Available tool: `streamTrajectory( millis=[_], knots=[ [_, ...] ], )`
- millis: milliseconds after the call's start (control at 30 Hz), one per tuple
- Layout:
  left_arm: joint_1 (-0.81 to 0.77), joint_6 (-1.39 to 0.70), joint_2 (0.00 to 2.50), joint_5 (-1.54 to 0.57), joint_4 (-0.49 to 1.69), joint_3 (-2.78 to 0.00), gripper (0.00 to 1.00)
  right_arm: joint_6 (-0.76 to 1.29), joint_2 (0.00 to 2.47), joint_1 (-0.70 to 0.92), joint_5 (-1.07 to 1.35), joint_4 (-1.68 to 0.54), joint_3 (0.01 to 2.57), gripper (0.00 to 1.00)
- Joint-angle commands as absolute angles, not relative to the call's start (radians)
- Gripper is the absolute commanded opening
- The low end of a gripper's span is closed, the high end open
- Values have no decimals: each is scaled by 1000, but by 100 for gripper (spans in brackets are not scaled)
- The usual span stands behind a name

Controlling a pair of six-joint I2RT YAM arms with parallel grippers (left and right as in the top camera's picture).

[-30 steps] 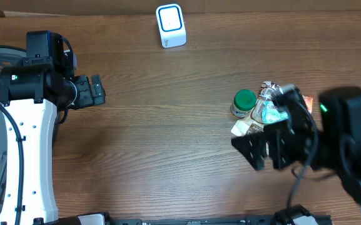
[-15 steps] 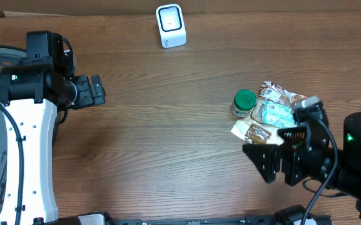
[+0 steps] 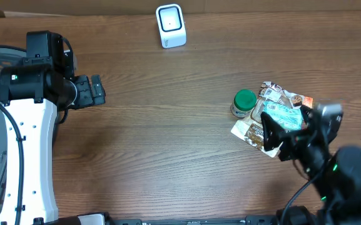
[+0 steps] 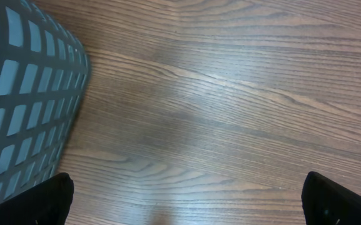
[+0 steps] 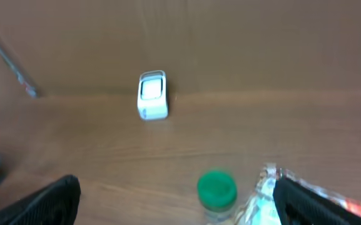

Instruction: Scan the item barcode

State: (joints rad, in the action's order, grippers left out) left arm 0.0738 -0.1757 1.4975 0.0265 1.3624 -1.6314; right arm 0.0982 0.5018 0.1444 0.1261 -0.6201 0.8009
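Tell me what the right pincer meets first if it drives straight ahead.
Likely the back wall; the green-capped bottle is below the right pincer's path, and snack packets lie beside it. Depth is unclear.

The left arm (image 3: pixel 27 134), built of a white link and a black wrist housing, is held at the left edge, with the left gripper (image 3: pixel 96 92) pointed mostly down. Its jaws are spread wide and nothing is held between them. The black right arm (image 3: pixel 349 178) is positioned at the lower right. The right gripper (image 3: pixel 273 134) is angled leftward, with its jaws fully parted and nothing held.
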Motion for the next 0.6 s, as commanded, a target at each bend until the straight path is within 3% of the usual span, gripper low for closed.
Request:
streamTrajectory(
  millis=[0,300,567],
  knots=[
    [78,-168,1499,18,1360,-1640,100,90,354,141,106,-460,570,100],
    [78,-168,1499,18,1360,-1640,99,90,97,141,158,-157,132,100],
    [78,-168,1499,18,1360,-1640,99,89,2,141,181,-109,31,100]
  ],
)
